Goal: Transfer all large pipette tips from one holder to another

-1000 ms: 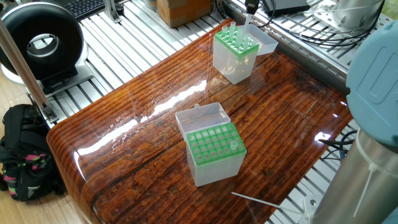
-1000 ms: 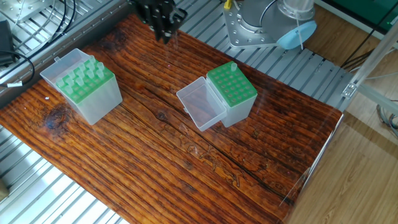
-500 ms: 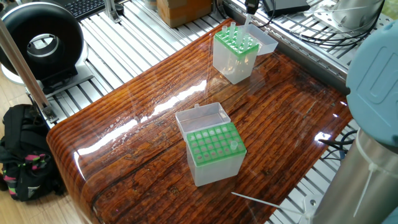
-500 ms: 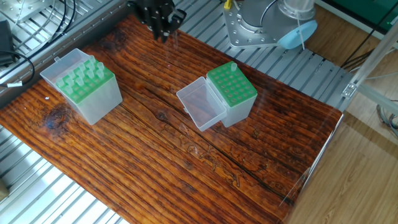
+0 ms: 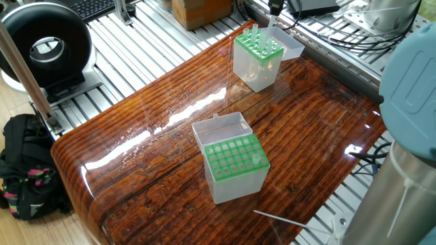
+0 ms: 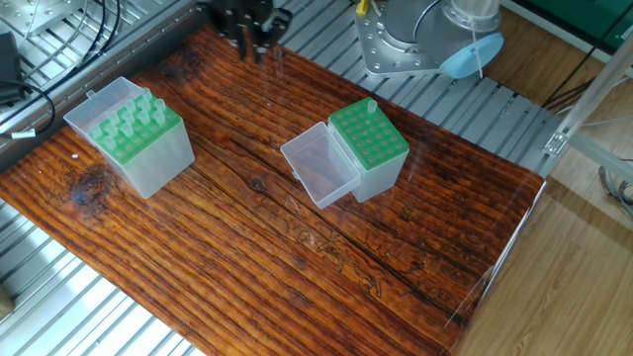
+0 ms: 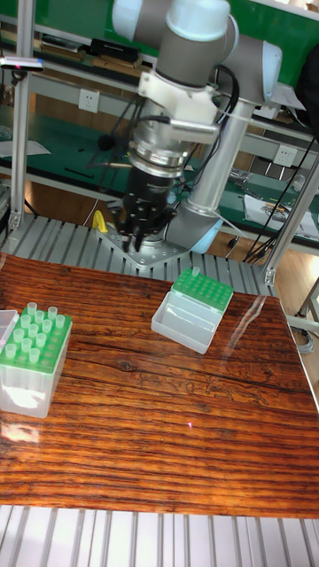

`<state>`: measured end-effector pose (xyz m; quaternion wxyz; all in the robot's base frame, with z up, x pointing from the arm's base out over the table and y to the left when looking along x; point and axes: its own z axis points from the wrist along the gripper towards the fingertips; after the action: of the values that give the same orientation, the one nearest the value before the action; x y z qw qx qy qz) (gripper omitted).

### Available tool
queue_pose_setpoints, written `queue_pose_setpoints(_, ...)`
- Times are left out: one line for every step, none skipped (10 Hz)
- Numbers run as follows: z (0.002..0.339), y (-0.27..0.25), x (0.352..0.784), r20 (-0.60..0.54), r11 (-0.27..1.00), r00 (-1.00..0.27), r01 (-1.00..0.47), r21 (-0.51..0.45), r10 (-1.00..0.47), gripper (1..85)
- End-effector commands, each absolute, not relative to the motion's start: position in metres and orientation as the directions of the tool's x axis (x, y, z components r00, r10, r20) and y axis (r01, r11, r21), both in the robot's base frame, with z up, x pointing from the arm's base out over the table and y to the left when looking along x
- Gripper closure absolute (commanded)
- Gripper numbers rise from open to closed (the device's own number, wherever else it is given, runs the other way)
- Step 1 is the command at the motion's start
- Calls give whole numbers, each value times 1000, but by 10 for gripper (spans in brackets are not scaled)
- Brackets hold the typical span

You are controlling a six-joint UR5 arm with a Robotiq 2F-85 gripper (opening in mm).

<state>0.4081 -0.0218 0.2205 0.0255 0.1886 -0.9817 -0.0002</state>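
Note:
A clear holder [image 5: 259, 61] [image 6: 138, 148] [image 7: 34, 368] with a green rack carries several large pipette tips [image 5: 257, 37] [image 6: 134, 114] [image 7: 40, 326] standing upright. A second holder [image 5: 235, 173] [image 6: 374, 148] [image 7: 202, 290] has its lid [image 5: 221, 129] [image 6: 318, 168] open and a single tip [image 5: 257, 160] [image 6: 372, 105] [image 7: 196, 272] at one corner. My gripper [image 5: 275, 9] [image 6: 253, 42] [image 7: 137, 241] hangs high over the table's far edge, between the two holders. Its fingers look closed around a faint translucent tip [image 5: 270, 26] that points down.
A thin white cable-tie end sticks out from the arm. The arm's base [image 6: 406, 40] stands behind the second holder. A black round device [image 5: 44, 47], a backpack [image 5: 27, 163] and a cardboard box [image 5: 201, 10] sit off the table. Cables [image 5: 340, 34] run along the aluminium frame.
The gripper has sunk a little and drifted slightly away from the table edge. Both holders and their tips have stayed put.

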Motion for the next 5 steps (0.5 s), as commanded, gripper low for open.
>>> queue_pose_setpoints(202, 53, 364, 8, 959, -960, -279, 44, -280, 610)
queue_pose_setpoints(197, 74, 348, -8, 967, -969, -248, 52, -248, 610)
queue_pose_setpoints(196, 87, 333, -3, 973, -974, -224, 57, -224, 617)
queue_pose_setpoints(196, 97, 324, 2, 976, -978, -206, 67, -207, 623)
queue_pose_setpoints(197, 103, 324, 0, 977, -980, -199, 73, -199, 623)
